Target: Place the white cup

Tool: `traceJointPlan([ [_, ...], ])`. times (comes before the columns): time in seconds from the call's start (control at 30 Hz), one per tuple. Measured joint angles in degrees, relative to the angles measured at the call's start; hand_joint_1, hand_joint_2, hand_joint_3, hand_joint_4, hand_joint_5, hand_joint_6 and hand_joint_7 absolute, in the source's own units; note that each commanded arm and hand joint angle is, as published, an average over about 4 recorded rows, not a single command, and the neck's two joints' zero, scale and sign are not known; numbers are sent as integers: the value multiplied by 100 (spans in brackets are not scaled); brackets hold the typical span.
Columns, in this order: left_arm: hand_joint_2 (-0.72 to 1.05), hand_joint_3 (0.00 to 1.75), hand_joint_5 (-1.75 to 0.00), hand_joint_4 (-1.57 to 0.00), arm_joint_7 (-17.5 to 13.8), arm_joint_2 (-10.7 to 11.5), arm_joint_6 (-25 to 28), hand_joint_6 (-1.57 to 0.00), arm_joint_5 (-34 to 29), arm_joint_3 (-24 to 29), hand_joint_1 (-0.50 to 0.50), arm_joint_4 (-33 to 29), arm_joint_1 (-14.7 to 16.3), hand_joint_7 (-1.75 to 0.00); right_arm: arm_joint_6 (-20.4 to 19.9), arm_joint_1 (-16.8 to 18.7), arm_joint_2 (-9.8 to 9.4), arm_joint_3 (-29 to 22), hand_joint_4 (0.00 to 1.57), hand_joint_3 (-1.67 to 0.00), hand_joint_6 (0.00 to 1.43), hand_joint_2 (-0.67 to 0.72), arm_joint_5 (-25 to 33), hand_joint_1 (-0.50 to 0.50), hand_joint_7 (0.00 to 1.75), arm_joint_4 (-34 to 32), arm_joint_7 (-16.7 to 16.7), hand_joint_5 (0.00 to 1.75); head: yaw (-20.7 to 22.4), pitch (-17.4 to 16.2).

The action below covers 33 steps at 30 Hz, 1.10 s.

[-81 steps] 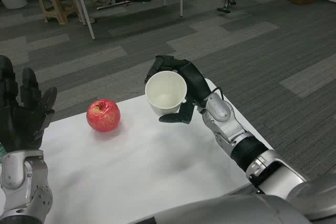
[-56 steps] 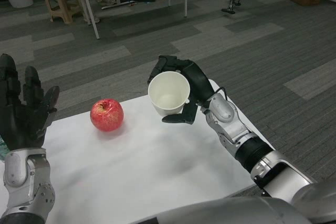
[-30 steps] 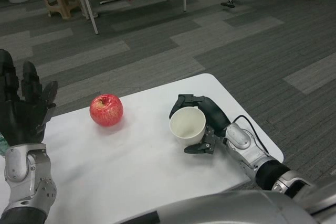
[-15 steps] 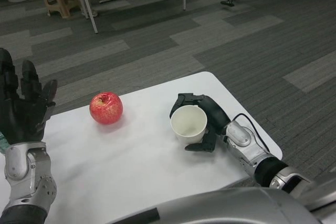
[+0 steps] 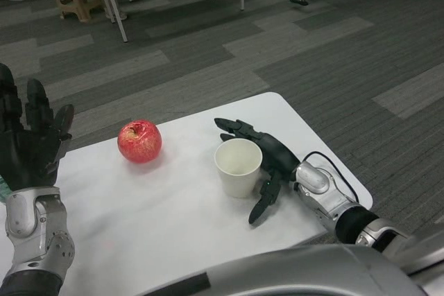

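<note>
both hands empty, fingers spread: right hand (image 5: 267, 161) just beside upright white cup (image 5: 238, 166), left hand (image 5: 29, 145) well left, edge-cropped.

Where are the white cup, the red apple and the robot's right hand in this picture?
white cup (image 5: 236, 176), head view, on its outer side wall below the rim.
red apple (image 5: 139, 141), head view, on the middle of its skin.
right hand (image 5: 267, 161), head view, on the palm beside the cup, fingers spread.

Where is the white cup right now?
In the head view, the white cup stands upright on the white table, right of the red apple, just beside the open right hand.
</note>
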Motion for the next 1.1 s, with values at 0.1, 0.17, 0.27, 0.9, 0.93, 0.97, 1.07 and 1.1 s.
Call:
traceJointPlan([
  [0.1,105,9,0,0,0,0,0,0,0,-5,-50,0,0,-7,6,1,2,-113,0,0,0,63,0,-42,0,-5,14,0,-17,1],
  [0.17,105,9,0,0,0,0,0,0,0,-7,-50,0,0,-7,8,1,2,-193,0,0,0,66,0,-42,0,-21,14,0,-26,2],
  [0.27,105,4,0,0,0,0,-1,0,0,-13,-50,0,0,-7,19,20,11,-353,0,0,0,66,-16,-45,0,-113,18,0,-39,7],
  [0.9,105,9,0,0,1,-3,-13,0,1,-30,-50,6,-5,-7,210,124,-255,-2721,0,0,0,52,-40,-42,0,-2115,13,0,-88,132],
  [0.93,105,9,0,0,1,-2,-13,0,1,-30,-50,6,-5,-7,228,125,-293,-2825,0,0,0,50,-38,-42,0,-2224,12,0,-94,142],
  [0.97,105,9,0,0,1,-2,-13,0,1,-30,-50,7,-5,-7,244,124,-350,-2929,0,0,0,49,-36,-42,0,-2336,12,0,-106,150],
  [1.07,105,9,0,0,1,-1,-13,0,-1,-28,-50,6,-6,-7,273,112,-521,-3171,0,0,0,47,-34,-42,0,-2594,10,0,-132,166],
  [1.1,105,9,0,0,1,0,-14,0,-1,-28,-50,6,-6,-7,278,110,-549,-3230,0,0,0,47,-34,-42,0,-2651,9,0,-132,166],
])
